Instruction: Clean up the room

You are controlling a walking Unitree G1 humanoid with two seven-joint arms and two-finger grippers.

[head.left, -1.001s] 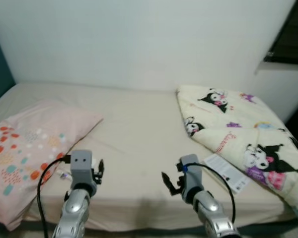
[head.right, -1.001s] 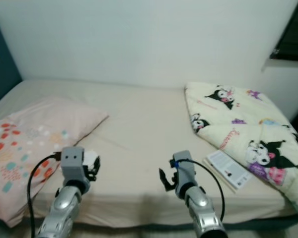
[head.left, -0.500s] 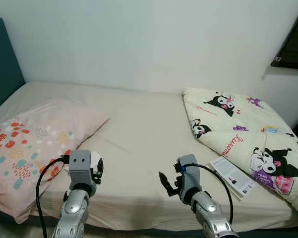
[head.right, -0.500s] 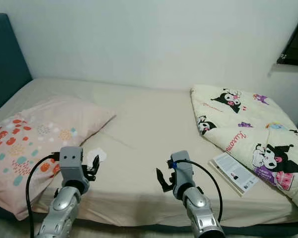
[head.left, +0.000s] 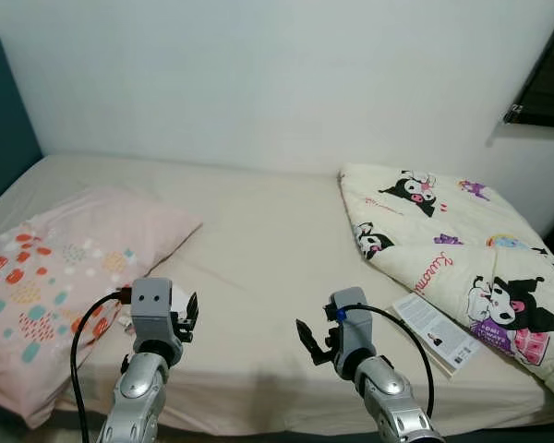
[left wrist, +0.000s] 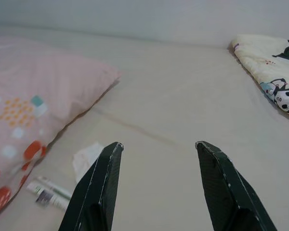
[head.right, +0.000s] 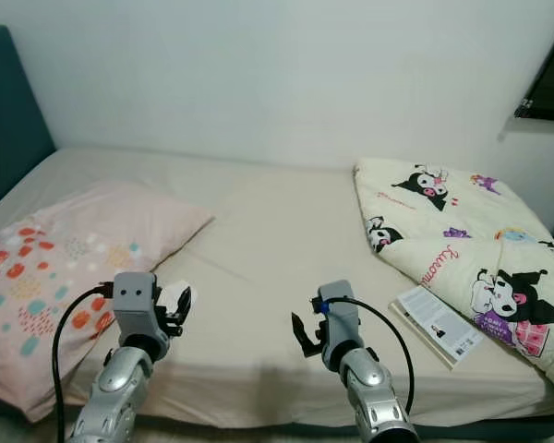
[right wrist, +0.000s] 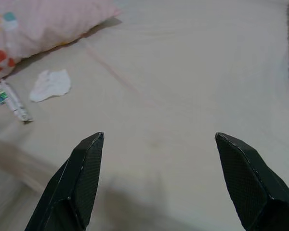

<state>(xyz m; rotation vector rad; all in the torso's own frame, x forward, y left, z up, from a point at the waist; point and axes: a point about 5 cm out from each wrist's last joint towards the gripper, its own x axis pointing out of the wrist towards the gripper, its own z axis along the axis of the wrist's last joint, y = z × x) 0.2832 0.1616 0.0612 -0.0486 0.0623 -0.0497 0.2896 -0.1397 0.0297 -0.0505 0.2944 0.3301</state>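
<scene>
Hovering above the near edge of the bed (head.left: 258, 268), the left gripper (left wrist: 156, 147) has its two black fingers spread wide and holds nothing; the right gripper (right wrist: 159, 139) is also wide open and empty.

Taking the pink pillow (head.left: 55, 277) as landmark: a crumpled white tissue (left wrist: 86, 155) lies on the sheet just beside the pillow's near corner, and a small tube (left wrist: 50, 192) with a label lies next to it, close to the pillow's edge. Both are in front of the left gripper, near but not touched. Well apart from the pillow, on the far side of the bed, a cartoon-print blanket (head.left: 452, 240) is bunched, and a booklet (head.left: 434, 328) lies just beside it.

I judge the tissue very light and soft; it should crush easily, so pinching its raised middle fold seems best. The tube looks light and fairly stiff, maybe a little slippery, so taking it across the middle of its body seems safest.

Compared with half a second ago, the whole picture is shifted slightly, so the camera has moved; both grippers stay open, and the things on the bed lie as before.
</scene>
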